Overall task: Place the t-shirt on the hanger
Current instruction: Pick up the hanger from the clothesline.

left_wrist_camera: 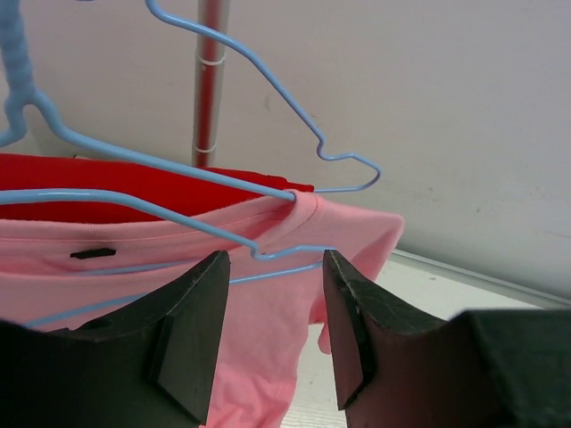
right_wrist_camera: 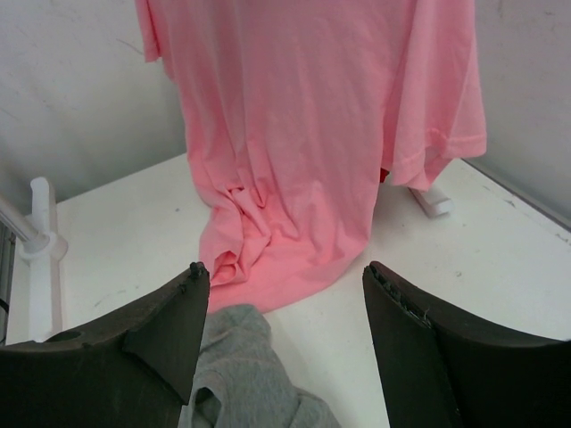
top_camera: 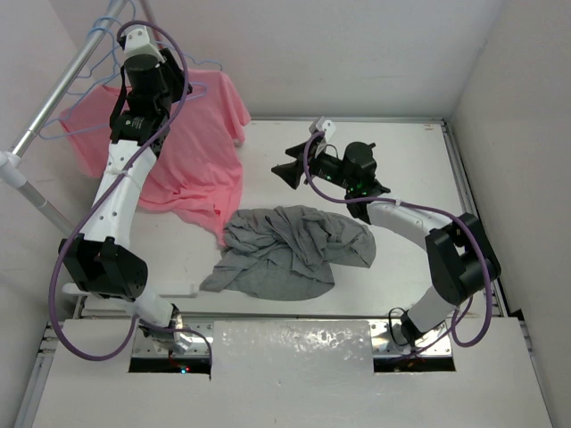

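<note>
Left gripper (left_wrist_camera: 272, 267) at rack, hanger (left_wrist_camera: 178, 217) dead ahead.
Jaws partly spread, empty; hanger wire crosswise just beyond gap. Right gripper (right_wrist_camera: 285, 272) wide, empty, t-shirt (top_camera: 285, 250) just below.

White table (top_camera: 401, 169) carries the crumpled grey t-shirt (top_camera: 290, 250); hem of the pink shirt (top_camera: 201, 152) seemingly touches it.

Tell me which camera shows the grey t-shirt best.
The top external view: the whole grey t-shirt lies crumpled on the table, unobstructed. The right wrist view catches only a small fold at the picture's bottom edge; the left wrist view shows none of it.
</note>
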`<control>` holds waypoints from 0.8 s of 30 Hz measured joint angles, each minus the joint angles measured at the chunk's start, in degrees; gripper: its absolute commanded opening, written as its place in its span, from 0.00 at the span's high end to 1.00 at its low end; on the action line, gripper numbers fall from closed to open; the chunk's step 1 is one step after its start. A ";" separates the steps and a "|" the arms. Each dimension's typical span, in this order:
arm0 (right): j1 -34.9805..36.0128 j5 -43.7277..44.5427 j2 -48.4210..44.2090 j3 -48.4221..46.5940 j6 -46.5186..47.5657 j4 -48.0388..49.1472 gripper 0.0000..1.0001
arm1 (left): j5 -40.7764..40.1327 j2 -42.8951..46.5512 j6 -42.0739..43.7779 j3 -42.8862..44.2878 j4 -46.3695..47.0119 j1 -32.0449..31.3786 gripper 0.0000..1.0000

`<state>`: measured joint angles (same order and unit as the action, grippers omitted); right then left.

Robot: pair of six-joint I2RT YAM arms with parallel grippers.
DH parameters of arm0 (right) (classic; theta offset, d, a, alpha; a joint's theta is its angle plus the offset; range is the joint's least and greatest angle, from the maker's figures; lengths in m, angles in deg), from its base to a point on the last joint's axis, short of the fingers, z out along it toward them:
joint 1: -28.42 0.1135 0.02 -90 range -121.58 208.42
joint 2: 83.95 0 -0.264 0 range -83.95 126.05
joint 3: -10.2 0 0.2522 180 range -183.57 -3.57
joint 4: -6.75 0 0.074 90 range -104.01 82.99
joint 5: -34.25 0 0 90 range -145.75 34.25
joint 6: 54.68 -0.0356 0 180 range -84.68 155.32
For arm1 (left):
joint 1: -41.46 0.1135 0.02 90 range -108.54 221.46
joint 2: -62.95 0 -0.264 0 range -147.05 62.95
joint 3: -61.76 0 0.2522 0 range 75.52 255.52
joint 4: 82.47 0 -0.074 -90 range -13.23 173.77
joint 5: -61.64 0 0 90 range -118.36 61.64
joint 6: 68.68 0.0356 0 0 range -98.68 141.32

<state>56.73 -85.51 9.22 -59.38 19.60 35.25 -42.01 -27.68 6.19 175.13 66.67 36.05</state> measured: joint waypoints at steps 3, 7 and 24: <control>0.00 0.02 0.00 0.59 0.46 -0.31 0.32 | 0.44 0.17 0.02 -0.26 0.02 0.00 0.57; 0.00 0.04 0.00 0.94 0.83 -0.85 0.32 | 1.33 1.46 0.07 -2.60 0.13 0.00 0.56; 0.00 1.07 -1.38 3.96 1.79 -1.05 0.33 | -2.93 -0.26 0.28 -1.22 1.46 0.70 0.57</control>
<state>56.73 -84.44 7.84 -55.42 21.39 34.20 -44.93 -27.94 6.47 173.91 68.13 36.75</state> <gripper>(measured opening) 0.676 0.447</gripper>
